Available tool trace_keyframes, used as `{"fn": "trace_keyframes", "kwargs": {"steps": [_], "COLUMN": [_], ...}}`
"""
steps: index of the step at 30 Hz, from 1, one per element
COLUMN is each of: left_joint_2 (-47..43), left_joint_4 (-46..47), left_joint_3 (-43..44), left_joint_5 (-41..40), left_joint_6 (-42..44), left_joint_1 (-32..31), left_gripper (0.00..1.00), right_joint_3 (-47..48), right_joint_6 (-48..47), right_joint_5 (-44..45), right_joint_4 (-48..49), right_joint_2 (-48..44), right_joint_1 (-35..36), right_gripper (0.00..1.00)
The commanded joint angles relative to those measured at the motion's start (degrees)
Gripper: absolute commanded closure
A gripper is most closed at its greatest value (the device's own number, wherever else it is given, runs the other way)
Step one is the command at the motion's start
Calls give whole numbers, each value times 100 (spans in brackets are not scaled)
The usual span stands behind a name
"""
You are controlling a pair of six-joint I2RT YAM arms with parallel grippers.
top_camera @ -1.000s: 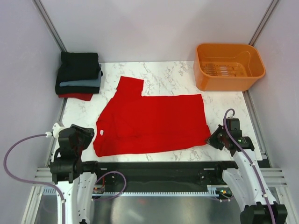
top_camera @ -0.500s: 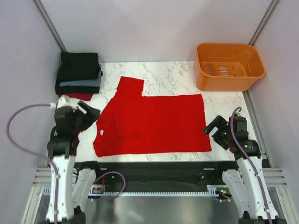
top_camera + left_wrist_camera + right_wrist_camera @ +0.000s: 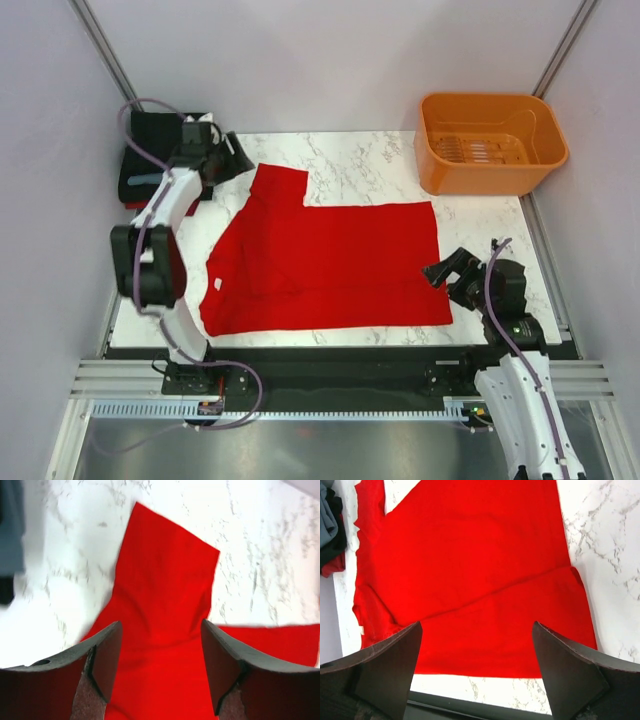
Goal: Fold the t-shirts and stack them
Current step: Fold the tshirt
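A bright red t-shirt (image 3: pixel 330 262) lies spread flat on the marble table, one sleeve (image 3: pixel 278 185) pointing to the far side. My left gripper (image 3: pixel 238 163) hovers open just left of that sleeve; in the left wrist view the sleeve (image 3: pixel 165 570) shows between the open fingers (image 3: pixel 102 662). My right gripper (image 3: pixel 448 280) stands open beside the shirt's near right corner, holding nothing. The right wrist view has the red shirt (image 3: pixel 470 570) ahead of the wide-open right gripper (image 3: pixel 476 645). The stack of folded t-shirts (image 3: pixel 150 135) sits far left, partly hidden by my left arm.
An orange plastic basket (image 3: pixel 470 178) stands at the far right corner. Grey walls close in both sides. The table's near edge and a black rail (image 3: pixel 330 355) run just below the shirt's hem. The folded stack's edge (image 3: pixel 327 530) shows in the right wrist view.
My left arm has swung from the near left up to the far left beside the sleeve. The right gripper has opened, released the shirt's near right corner and drawn back slightly.
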Motion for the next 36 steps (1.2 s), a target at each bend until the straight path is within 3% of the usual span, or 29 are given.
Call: {"fn": "trace_keyframes", "kwargs": {"steps": [1,5,10,17,27,30,31,35,36], "left_joint_2": [1231,3049,4178,4478,4785,4838,4838,4873,4917], "left_joint_4": [-7,-403,-632,-799,-1037,-1054,-1054,-984,-940], "left_joint_3": [1697,3336,4742,4982,4842,4851,4859,4859,4851], "left_joint_5": [-320,-479,-725,-1024,-585,-426,-435,-235,-120], "left_joint_6": [673,709,884,490,199,85,85,23,-29], "left_joint_1": [-204,-265,-362,-415,-564,-538,-538,-451,-415], "left_gripper": [29,30,30,33,37,47,57,77,87], "right_joint_3": [-223,-434,-487,-382,-153,-100,-65,180,251], "right_joint_6": [-388,-529,-582,-617,-608,-591,-617,-652,-617], "right_joint_5": [-132,-193,-255,-202,-18,44,70,350,456], "right_joint_4": [763,1167,1326,1318,1212,1168,1160,1168,1203], "right_joint_2": [264,598,678,809,1012,994,1003,1300,1415], "right_joint_1": [6,6,6,6,6,-3,-3,-3,6], "right_gripper": [2,2,2,2,2,2,2,2,2]}}
